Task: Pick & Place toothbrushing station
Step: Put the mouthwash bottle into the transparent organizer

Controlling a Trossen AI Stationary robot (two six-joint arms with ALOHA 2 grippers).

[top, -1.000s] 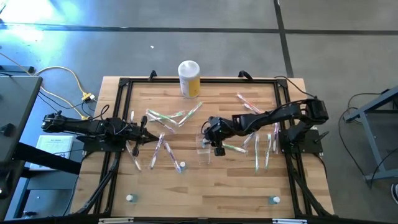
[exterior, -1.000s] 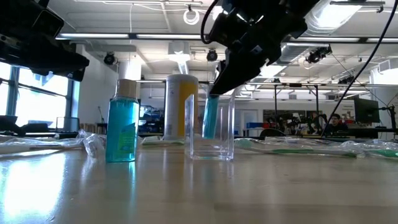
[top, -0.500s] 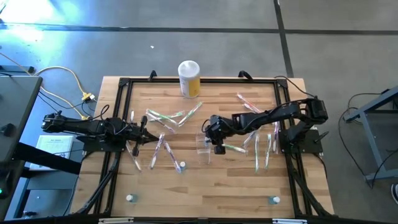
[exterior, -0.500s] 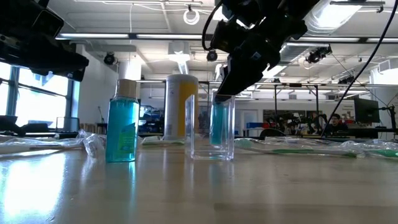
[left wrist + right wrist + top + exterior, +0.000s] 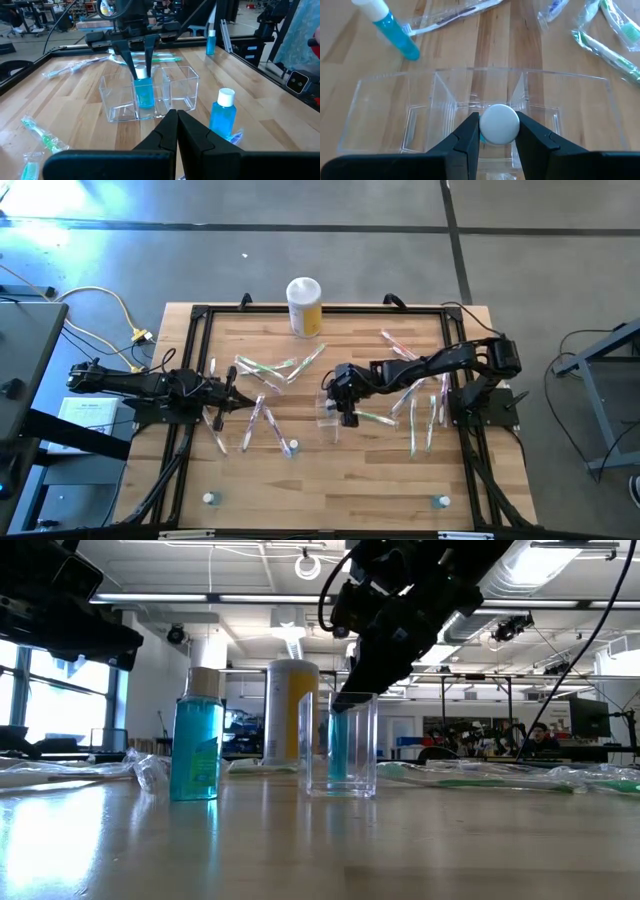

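Right fingers [image 5: 496, 131] clamped on a blue bottle's white cap [image 5: 498, 123], lowered into the clear holder's [image 5: 150, 95] middle compartment at table centre. Left fingers [image 5: 176, 131] together, waiting left.

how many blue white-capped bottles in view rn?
4 bottles: one held by the right gripper inside the clear organizer; one standing beside it; one each at the table's front-left and front-right corners.

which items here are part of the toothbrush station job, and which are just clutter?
In the job:
- clear organizer
- blue bottle held by the right gripper in the middle compartment
- second blue bottle
- wrapped toothbrushes

Lying about:
- yellow canister
- left gripper, shut, idle
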